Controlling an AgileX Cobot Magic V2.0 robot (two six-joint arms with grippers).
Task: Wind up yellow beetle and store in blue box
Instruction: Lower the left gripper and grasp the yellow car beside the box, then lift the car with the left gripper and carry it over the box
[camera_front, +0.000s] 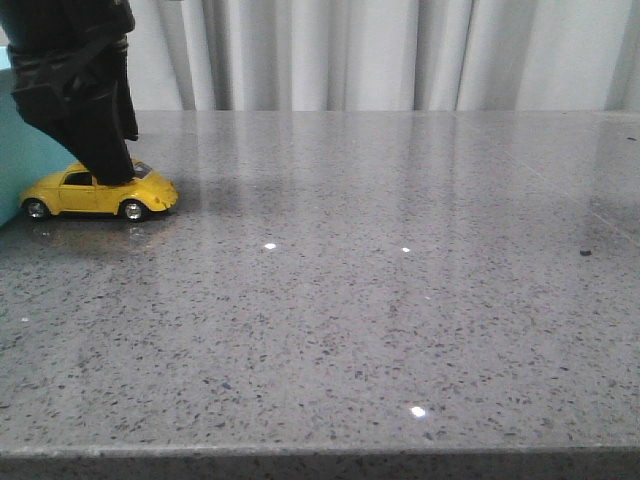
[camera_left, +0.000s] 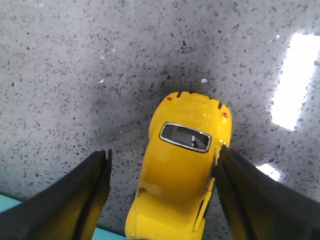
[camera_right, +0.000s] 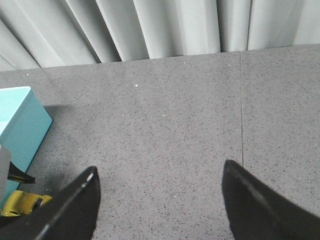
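The yellow beetle (camera_front: 100, 193) stands on its wheels on the grey table at the far left, right beside the blue box (camera_front: 18, 150). My left gripper (camera_front: 110, 168) is down over the car's roof. In the left wrist view it (camera_left: 164, 151) is open around the beetle (camera_left: 182, 175): one finger (camera_left: 250, 195) touches the car's side, the other (camera_left: 75, 200) stands apart from it. A strip of the box (camera_left: 10, 204) shows behind the car. My right gripper (camera_right: 160, 169) is open and empty above bare table, with the box (camera_right: 17, 120) and beetle (camera_right: 20, 202) off to one side.
The grey speckled table (camera_front: 380, 300) runs wide to the right, with its front edge (camera_front: 320, 452) near. A pale curtain (camera_front: 400, 50) hangs behind. A small dark speck (camera_front: 585, 252) lies at the far right. A seam (camera_right: 241, 110) crosses the tabletop.
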